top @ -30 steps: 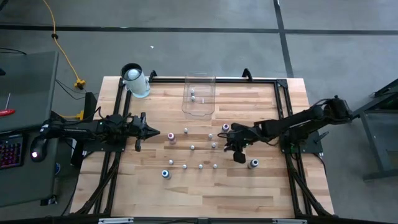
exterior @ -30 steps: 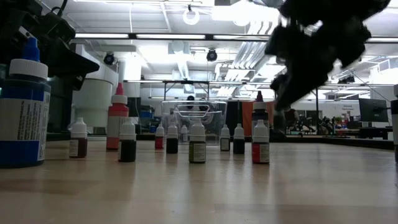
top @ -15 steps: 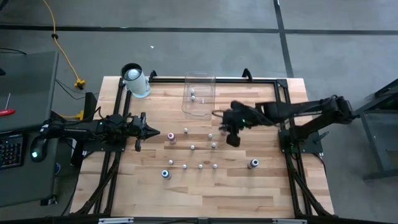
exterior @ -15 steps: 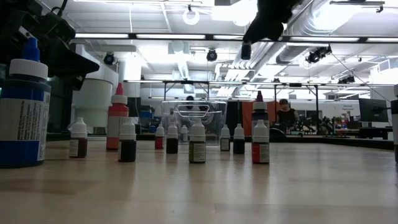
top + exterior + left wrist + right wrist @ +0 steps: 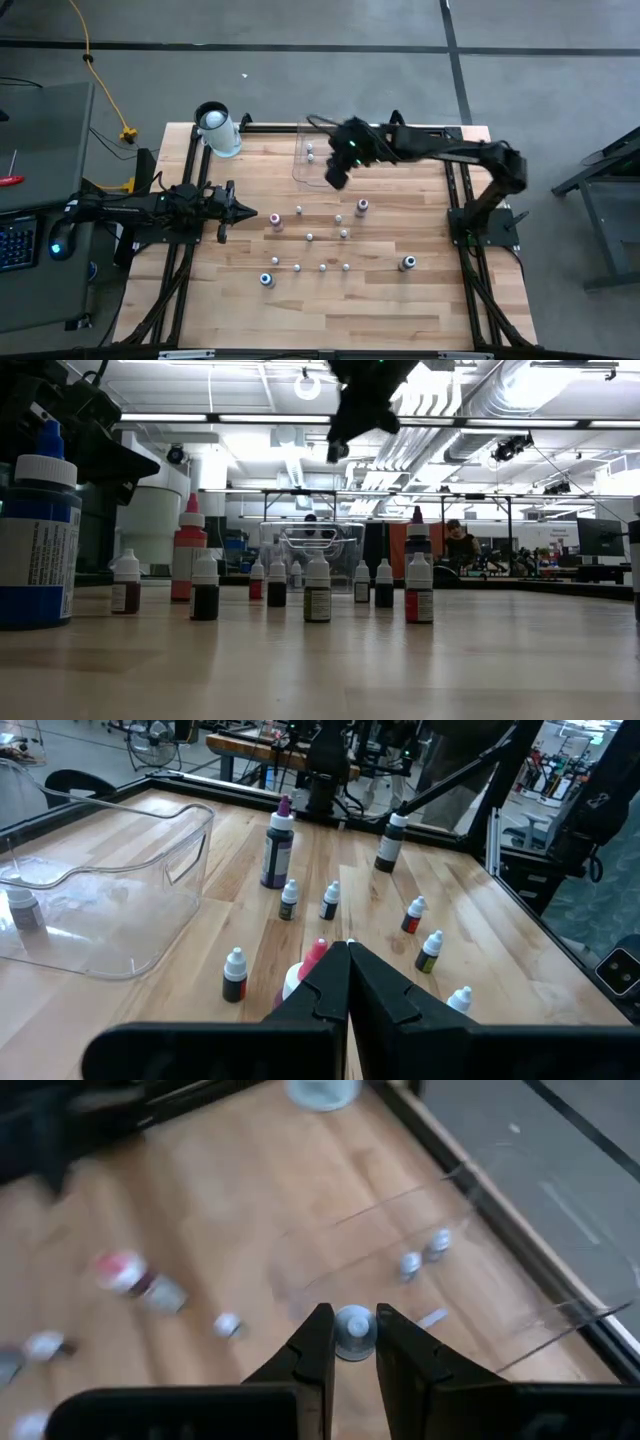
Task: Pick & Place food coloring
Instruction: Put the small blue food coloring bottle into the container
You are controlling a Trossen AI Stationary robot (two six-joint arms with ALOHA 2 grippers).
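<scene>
High view: light wooden bench [image 5: 400, 310] with a black frame along its edges. Right pincer [image 5: 337, 170] is raised over the near edge of the clear plastic rectangular bin [image 5: 320, 130], which sits at the bench's far edge; right wrist view shows its two dark fingers [image 5: 316, 1342] nearly closed on one tiny whitish-capped food coloring bottle [image 5: 354, 1330], with the bin's rim just beyond and two small bottles [image 5: 424, 1254] lying inside the bin. Left pincer [image 5: 246, 214] is closed and empty, low at the bench's left side, tips pointing toward the pink-red tall bottle [image 5: 277, 220] just beside them. Remaining tiny bottles [image 5: 322, 267] stand loosely scattered over mid-bench, apart from one another; a purple-topped bottle [image 5: 362, 206] right of centre, a grey-capped one [image 5: 407, 263] alone toward the right edge, a blue one [image 5: 266, 280] toward the near left. Big white cylinder [image 5: 218, 130] stands at the far left corner. Near strip of the bench is bare wood.
</scene>
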